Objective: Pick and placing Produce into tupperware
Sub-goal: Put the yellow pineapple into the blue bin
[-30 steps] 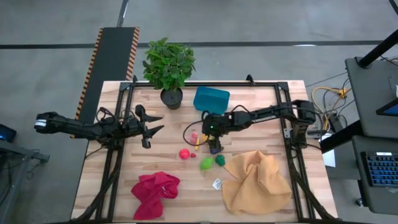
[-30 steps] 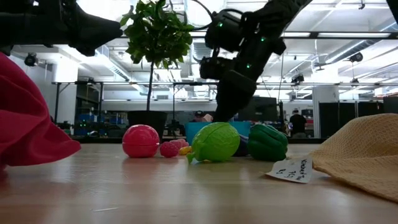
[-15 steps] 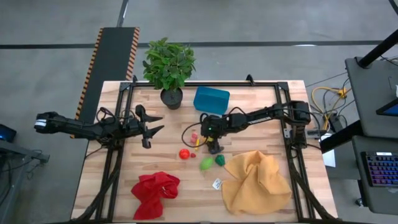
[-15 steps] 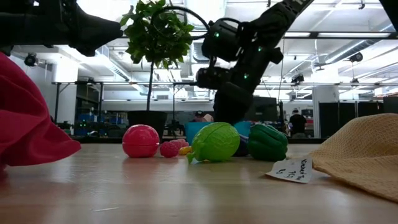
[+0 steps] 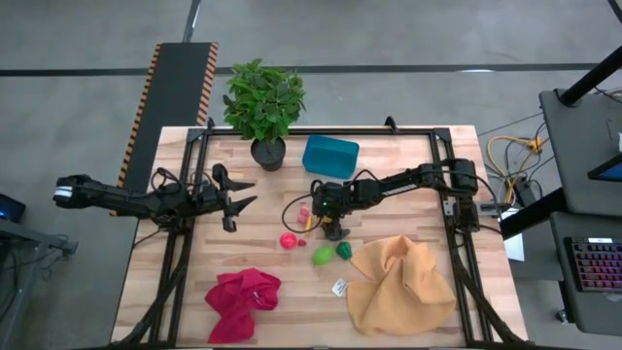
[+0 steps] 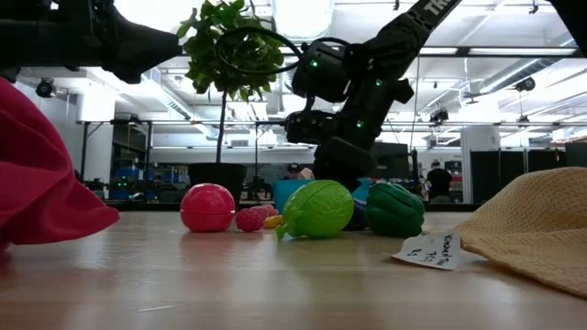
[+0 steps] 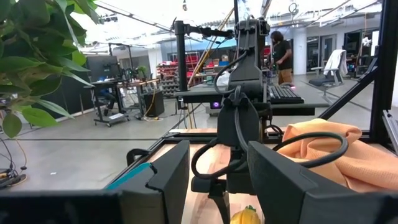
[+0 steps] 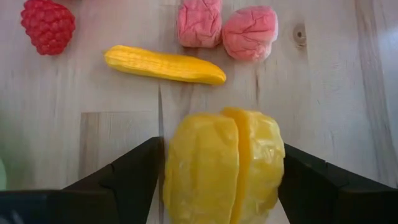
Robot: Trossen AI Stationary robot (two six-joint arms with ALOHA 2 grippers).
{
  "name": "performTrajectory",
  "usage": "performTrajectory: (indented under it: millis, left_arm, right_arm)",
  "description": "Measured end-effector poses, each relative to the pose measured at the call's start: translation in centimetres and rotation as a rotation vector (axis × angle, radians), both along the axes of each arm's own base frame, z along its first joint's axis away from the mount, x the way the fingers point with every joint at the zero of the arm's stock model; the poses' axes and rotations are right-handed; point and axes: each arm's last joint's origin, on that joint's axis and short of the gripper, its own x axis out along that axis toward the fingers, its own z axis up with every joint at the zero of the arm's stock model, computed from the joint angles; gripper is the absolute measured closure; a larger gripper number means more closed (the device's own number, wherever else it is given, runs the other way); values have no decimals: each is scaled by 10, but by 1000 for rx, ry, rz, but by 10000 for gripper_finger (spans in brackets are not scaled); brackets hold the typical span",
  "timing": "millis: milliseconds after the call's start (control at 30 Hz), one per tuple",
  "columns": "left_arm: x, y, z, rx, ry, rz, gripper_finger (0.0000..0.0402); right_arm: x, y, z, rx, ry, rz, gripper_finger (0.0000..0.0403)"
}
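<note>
A ridged yellow toy fruit [image 8: 224, 168] is flanked by the fingers of the right gripper [image 5: 333, 229], spread either side of it low over the tabletop [image 5: 408, 165], near mid-table. The teal tupperware [image 5: 330, 154] is set beside the potted plant [image 5: 263, 102]. The left gripper [image 5: 236, 202] is held partly open.

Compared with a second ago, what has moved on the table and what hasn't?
The right gripper stayed low over the produce while it moved down slightly toward the tabletop; its fingers now flank a yellow toy. The left gripper, teal tub, cloths, plant and the other produce look unchanged.
</note>
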Motion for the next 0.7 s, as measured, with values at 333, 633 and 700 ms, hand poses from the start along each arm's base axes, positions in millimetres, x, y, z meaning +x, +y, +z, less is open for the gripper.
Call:
performTrajectory:
  millis: [333, 633, 700]
  left_arm:
    - [0, 0, 0, 0, 0, 0, 253]
    - [0, 0, 0, 0, -1, 0, 253]
    - [0, 0, 0, 0, 0, 0, 253]
  right_arm:
    - [0, 0, 0, -5, 0, -9, 189]
    - [0, 0, 1, -3, 3, -11, 205]
    - [1, 0, 3, -3, 3, -12, 205]
